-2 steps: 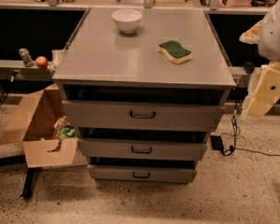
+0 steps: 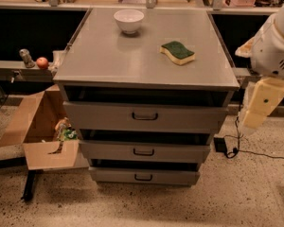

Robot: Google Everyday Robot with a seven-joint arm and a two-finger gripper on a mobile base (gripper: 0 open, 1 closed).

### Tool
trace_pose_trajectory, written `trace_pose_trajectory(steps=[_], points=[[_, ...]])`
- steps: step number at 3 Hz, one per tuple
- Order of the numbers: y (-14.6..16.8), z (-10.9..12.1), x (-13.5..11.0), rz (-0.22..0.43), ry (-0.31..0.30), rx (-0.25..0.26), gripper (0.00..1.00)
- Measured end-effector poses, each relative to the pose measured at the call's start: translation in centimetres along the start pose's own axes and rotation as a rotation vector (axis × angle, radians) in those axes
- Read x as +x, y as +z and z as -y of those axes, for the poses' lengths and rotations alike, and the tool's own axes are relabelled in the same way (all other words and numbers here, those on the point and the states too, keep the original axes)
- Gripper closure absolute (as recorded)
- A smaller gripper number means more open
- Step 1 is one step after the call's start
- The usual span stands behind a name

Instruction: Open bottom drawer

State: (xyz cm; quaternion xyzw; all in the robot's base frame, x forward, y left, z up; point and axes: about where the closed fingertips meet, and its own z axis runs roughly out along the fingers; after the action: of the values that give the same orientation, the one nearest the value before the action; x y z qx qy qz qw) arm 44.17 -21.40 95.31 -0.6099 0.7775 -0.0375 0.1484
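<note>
Bottom drawer (image 2: 143, 176): lowest of three grey fronts on the cabinet, just above the floor; it is the narrowest and shortest front, and a dark gap shows above it.
Handle (image 2: 143, 177): small dark loop at the centre of the bottom front, with nothing touching it.
Middle drawer (image 2: 144, 152): directly above it, with a wider front and its own loop handle.
Top drawer (image 2: 144, 116): widest and tallest front, just under the cabinet top.
Gripper (image 2: 258, 103): cream-coloured, hanging off the white arm to the right of the cabinet at about top-drawer height, well apart from the bottom drawer. It is touching nothing; it is open.
Cabinet top (image 2: 109, 56): flat grey surface.
Bowl (image 2: 128, 20): white, upright, near the back edge of the top.
Sponge (image 2: 178, 52): yellow with a green face up, lying right of centre.
Box (image 2: 38, 126): open cardboard, on the floor left of the cabinet, with small items inside.
Apple (image 2: 42, 62): red, on a ledge at left.
Adapter (image 2: 221, 144): dark block with a cable, on the floor at right.
</note>
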Motion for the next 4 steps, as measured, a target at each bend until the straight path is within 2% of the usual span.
trace_pose_trajectory(steps=[1,2,3,4], points=[[5.5,-1.9,0.3,-0.020,-0.063,-0.046,0.00],[12.2,-5.0,0.5,-0.010,-0.119,-0.097,0.00],[19.7,-9.1,1.0,0.055,-0.103,-0.144,0.00],[19.7,-9.1,1.0,0.055,-0.103,-0.144,0.00]])
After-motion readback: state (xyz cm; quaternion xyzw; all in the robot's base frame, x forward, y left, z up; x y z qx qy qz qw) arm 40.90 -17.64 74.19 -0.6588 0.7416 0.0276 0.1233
